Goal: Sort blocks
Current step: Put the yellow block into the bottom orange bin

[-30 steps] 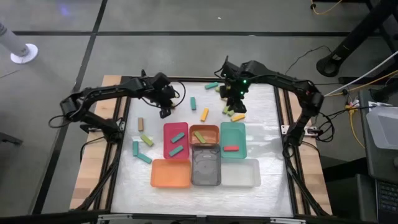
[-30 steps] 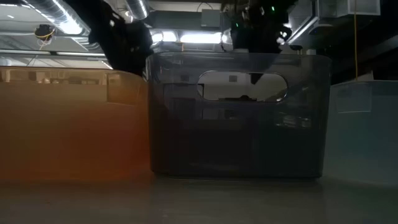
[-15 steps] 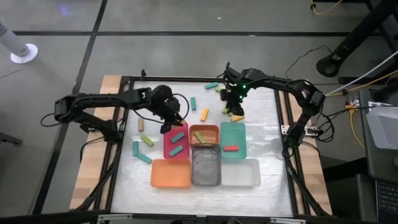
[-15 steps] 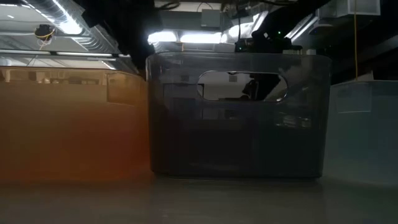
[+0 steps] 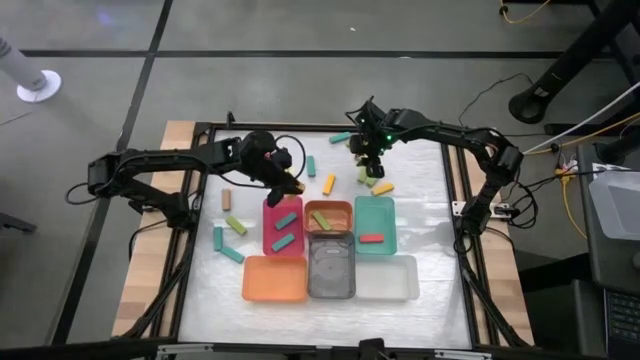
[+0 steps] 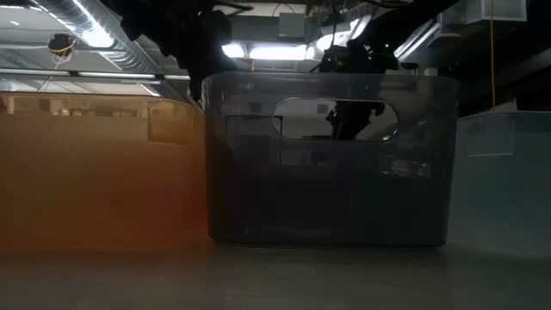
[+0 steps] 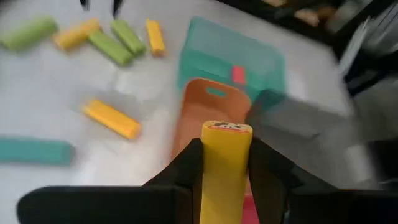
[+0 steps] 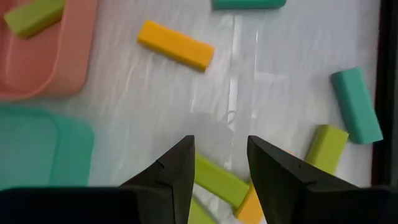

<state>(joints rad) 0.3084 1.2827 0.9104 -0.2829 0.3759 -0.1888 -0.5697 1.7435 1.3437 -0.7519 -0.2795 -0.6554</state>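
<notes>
My left gripper [image 5: 289, 182] is shut on a yellow block [image 7: 225, 134] above the table, just past the far edge of the red tray [image 5: 268, 232]. My right gripper [image 8: 217, 155] is open and hovers over a cluster of lime and yellow blocks [image 5: 372, 180] beyond the teal tray [image 5: 375, 212]. A lime block [image 8: 219, 182] lies flat on the table below the gap between its fingers. Other teal, yellow, brown and lime blocks lie flat on the table. The red tray holds two teal blocks, the small orange tray [image 5: 340, 207] a lime one, and the teal tray a red one. My left gripper pinches the yellow block between its two fingers. The block lies along the fingers, and its free end [image 7: 227, 128] sticks out past the fingertips. The fingers slant downward toward the trays. The block is lifted clear of the table.
Six trays stand together at the table's middle and near side: red, small orange and teal, then a larger orange tray [image 5: 273, 290], a grey one [image 5: 330, 287] and a clear one [image 5: 386, 290]. In the low view the grey tray [image 6: 327, 189] blocks most of the scene.
My left gripper has carried the yellow block toward the table's right, from the far left part to the far edge of the red tray. My right gripper has stayed over the block cluster with only small shifts.
</notes>
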